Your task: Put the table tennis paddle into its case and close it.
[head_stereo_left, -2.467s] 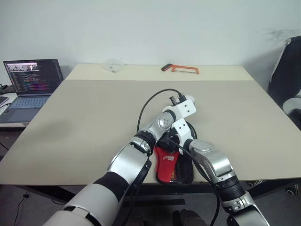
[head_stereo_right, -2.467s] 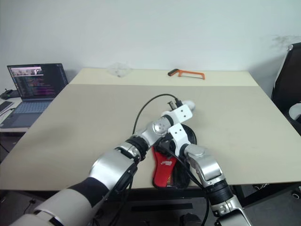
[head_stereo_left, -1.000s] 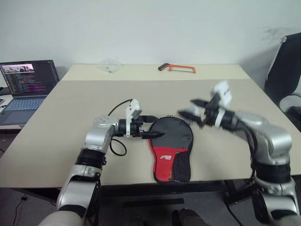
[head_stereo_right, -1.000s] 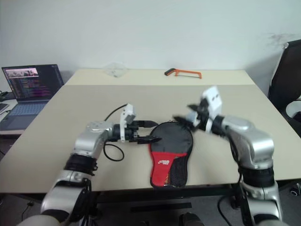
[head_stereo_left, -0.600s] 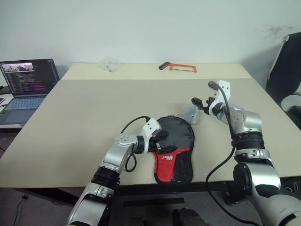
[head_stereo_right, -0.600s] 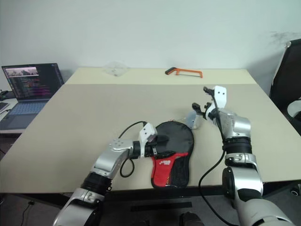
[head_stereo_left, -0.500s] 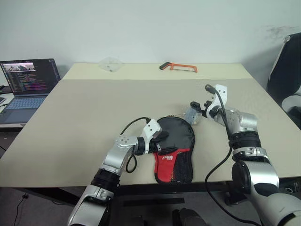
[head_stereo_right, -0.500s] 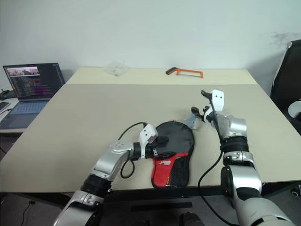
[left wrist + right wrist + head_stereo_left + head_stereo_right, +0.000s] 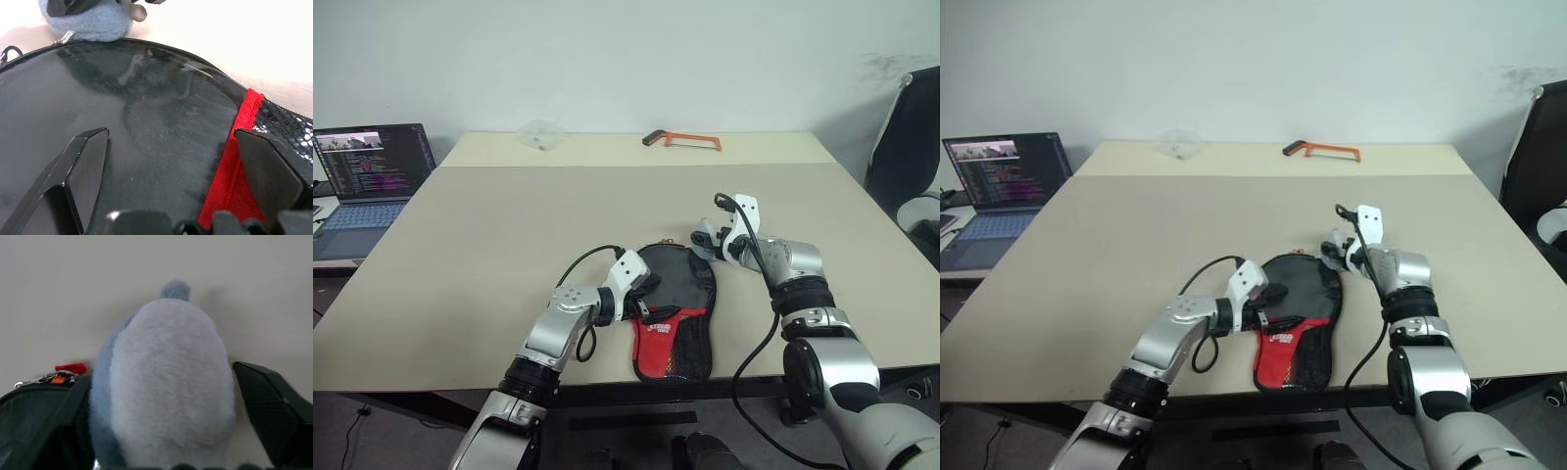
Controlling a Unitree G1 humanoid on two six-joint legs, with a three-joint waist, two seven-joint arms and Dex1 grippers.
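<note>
The case (image 9: 685, 282) lies flat near the table's front edge, its round black part far and its red and mesh part (image 9: 671, 343) near. The table tennis paddle is hidden. My left gripper (image 9: 170, 132) is open and low over the left side of the glossy black panel (image 9: 146, 127), where it meets the red fabric. A fluffy grey-blue pompom (image 9: 166, 382) hangs at the zipper on the case's far right rim. My right gripper (image 9: 707, 239) is open, with the pompom between its fingers (image 9: 274, 411), which stand close against its sides.
An orange hacksaw (image 9: 681, 142) and a clear plastic thing (image 9: 543, 134) lie at the table's far edge. An open laptop (image 9: 372, 166) sits on a lower surface to the left. A dark chair (image 9: 906, 147) stands at the right. The case's near end reaches the table's front edge (image 9: 607, 377).
My right gripper has come in to the case's far right rim, around the pompom. My left gripper slid onto the case a second ago and has since stayed still.
</note>
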